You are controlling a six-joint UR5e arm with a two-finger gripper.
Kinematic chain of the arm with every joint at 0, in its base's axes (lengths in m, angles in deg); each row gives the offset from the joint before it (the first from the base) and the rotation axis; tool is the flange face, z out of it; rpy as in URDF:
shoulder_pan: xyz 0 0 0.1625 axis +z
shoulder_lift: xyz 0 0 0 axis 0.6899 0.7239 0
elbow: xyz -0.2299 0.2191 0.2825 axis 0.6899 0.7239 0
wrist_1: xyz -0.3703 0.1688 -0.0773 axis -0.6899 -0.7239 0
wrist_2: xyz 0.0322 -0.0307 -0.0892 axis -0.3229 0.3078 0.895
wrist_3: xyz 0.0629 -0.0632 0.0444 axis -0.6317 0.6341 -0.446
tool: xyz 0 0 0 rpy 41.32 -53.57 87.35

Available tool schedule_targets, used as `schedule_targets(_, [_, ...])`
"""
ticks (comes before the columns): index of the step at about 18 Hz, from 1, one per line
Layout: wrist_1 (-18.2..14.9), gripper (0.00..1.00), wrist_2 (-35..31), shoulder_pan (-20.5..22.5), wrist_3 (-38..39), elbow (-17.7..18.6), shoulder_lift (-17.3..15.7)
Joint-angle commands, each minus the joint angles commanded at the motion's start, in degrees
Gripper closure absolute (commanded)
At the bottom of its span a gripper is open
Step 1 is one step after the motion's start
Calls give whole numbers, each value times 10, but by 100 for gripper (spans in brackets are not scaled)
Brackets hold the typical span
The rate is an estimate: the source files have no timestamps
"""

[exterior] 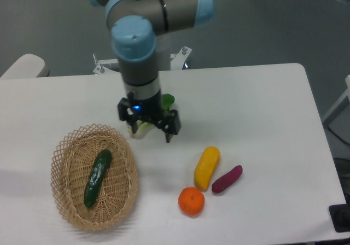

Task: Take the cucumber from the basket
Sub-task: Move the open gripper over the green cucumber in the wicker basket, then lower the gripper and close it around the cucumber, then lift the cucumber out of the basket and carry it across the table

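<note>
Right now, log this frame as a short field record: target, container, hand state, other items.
target: cucumber, lying lengthwise inside the basket
container: wicker basket, front-left on the table
hand: hand open, empty, right of and behind the basket, not over it
partly hidden: bok choy behind the hand
other items: yellow vegetable, purple sweet potato, orange, grouped right of the basket
task status: cucumber not yet grasped

cucumber (pixel 97 178): I see dark glossy green, pale highlights;
basket (pixel 64 201): tan straw, woven, lattice rim;
tabletop (pixel 257 108): white;
orange (pixel 191 201): bright orange;
yellow vegetable (pixel 206 168): yellow;
sweet potato (pixel 227 179): purple;
arm (pixel 147 15): grey, light-blue caps
</note>
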Motion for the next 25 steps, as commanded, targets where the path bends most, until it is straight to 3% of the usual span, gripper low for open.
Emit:
schedule_targets(4, [16,0,4,-42,63,-30,55])
schedule_targets(14, [59,0,-1,-87,35,-39,137])
schedule_targets(22, [63,0,-2,-92,35,-36,147])
schedule_targets(23, [63,17,-2,-92,35,-38,146])
schedule_targets(24, [63,51,-1,-92,34,-39,144])
schedule_targets(25, [62,66,-1,-92,34,-39,143])
